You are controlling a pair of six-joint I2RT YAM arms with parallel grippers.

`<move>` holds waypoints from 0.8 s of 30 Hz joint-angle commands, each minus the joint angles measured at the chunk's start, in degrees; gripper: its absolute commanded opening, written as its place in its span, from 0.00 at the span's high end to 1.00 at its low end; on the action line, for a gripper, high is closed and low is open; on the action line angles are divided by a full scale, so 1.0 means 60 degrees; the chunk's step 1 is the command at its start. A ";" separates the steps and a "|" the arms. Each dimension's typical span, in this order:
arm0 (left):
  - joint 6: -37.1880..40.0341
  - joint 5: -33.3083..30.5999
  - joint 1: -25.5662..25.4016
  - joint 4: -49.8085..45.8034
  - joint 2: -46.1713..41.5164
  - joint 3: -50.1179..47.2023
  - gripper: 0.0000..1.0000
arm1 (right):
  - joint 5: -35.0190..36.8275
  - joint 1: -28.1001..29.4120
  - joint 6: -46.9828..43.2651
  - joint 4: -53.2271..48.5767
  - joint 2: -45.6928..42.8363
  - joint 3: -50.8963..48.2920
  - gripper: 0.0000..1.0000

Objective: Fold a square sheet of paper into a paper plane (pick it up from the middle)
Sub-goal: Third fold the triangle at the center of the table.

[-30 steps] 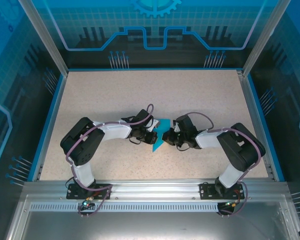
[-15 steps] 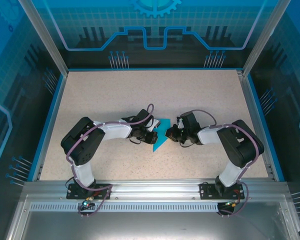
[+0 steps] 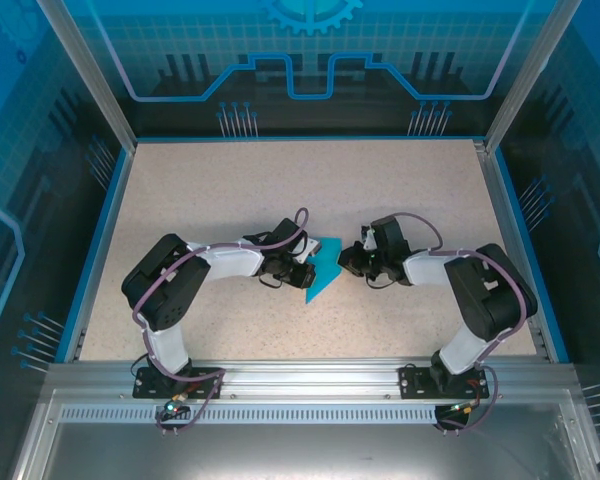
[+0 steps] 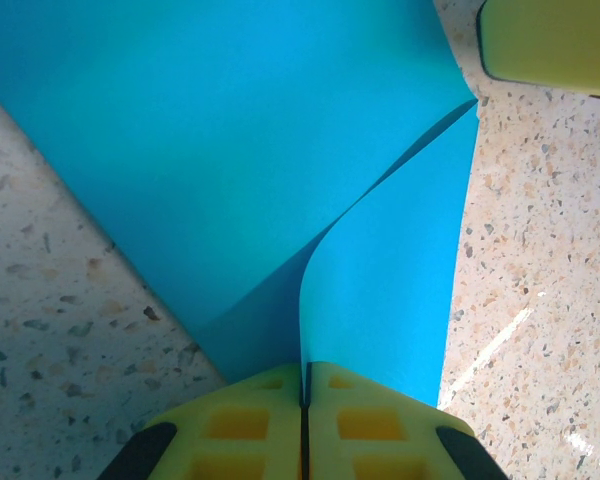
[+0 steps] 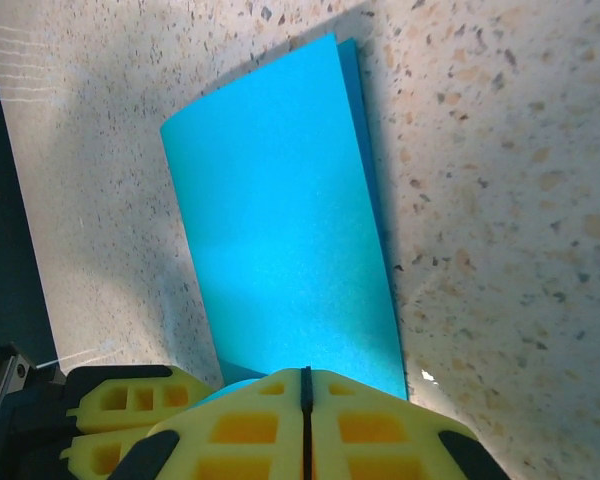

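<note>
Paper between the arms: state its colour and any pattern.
The paper is plain teal-blue, unmarked; clearest in the left wrist view.

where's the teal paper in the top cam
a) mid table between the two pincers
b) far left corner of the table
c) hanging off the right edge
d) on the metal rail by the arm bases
a: the sheet of paper lies in the middle of the table, with the left pincer on one side and the right pincer on the other.

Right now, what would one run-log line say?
square sheet of paper: partly folded | left hand: shut on it | right hand: shut, at its edge
</note>
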 commanded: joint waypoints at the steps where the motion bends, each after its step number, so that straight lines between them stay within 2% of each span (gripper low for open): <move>1: 0.0183 -0.0321 -0.0022 -0.0773 0.0732 -0.0319 0.92 | -0.0454 -0.0069 0.0021 0.0413 0.0477 -0.0004 0.92; 8: 0.0189 -0.0327 -0.0023 -0.0798 0.0717 -0.0359 0.92 | 0.0053 -0.0004 -0.0062 0.0110 0.0820 -0.0030 0.92; 16: -0.0019 -0.0190 -0.0031 -0.0931 0.0424 -0.0198 0.83 | 0.0304 0.0013 -0.0587 -0.1415 -0.0687 0.0306 0.89; 24: -0.0489 -0.0286 -0.0026 -0.1259 -0.0975 0.0077 0.57 | 0.0384 -0.0095 -0.0714 -0.1733 -0.1523 -0.0227 0.81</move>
